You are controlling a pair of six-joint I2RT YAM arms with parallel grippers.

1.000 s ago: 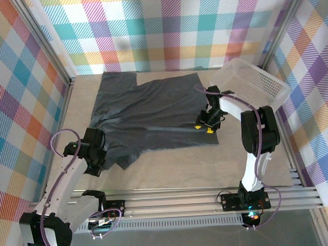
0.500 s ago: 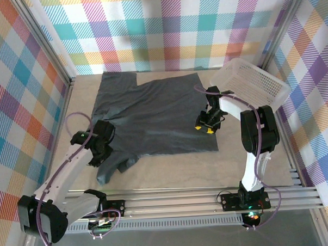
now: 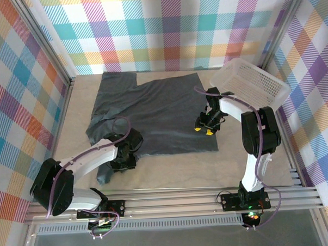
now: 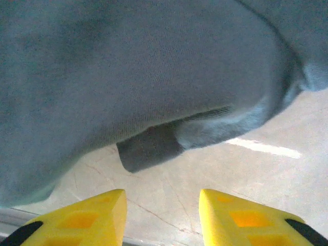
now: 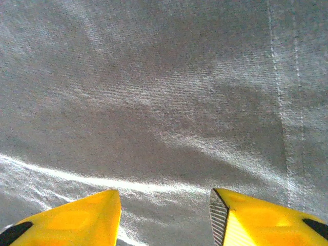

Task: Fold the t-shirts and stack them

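My left claw [image 4: 162,209] has just swept the dark t-shirt [image 3: 163,106] sleeve toward 3 o'clock and parted, dropping it folded; my right claw [image 3: 203,130] sits apart, empty.

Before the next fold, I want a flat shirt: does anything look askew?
Yes: the near-left corner of the t-shirt is crumpled and doubled over, not flat. The basket at the far right sits tilted.

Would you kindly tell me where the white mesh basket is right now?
In the top view, the white mesh basket sits at the far right corner of the table, just right of the spread dark grey t-shirt.
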